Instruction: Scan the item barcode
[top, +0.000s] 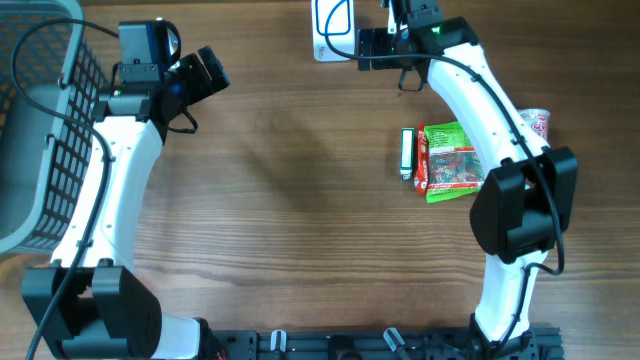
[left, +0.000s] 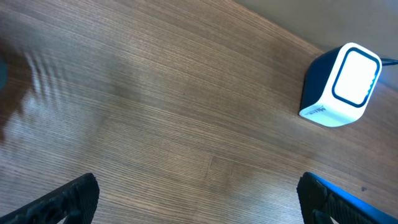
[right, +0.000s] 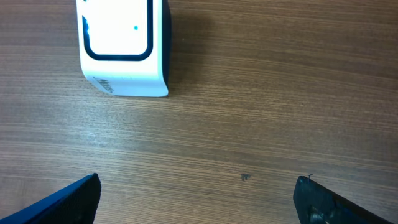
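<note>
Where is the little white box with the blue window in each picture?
Overhead: the scanner sits at the top edge, near the middle, and is partly cut off.
Left wrist: the scanner is at the far right, in the upper half.
Right wrist: the scanner is in the top left, cut off by the top edge.
Shared landmark: the wooden table it stands on, seen in all three.

The scanner (right: 121, 46) is white, the packet (top: 450, 160) green and red.
</note>
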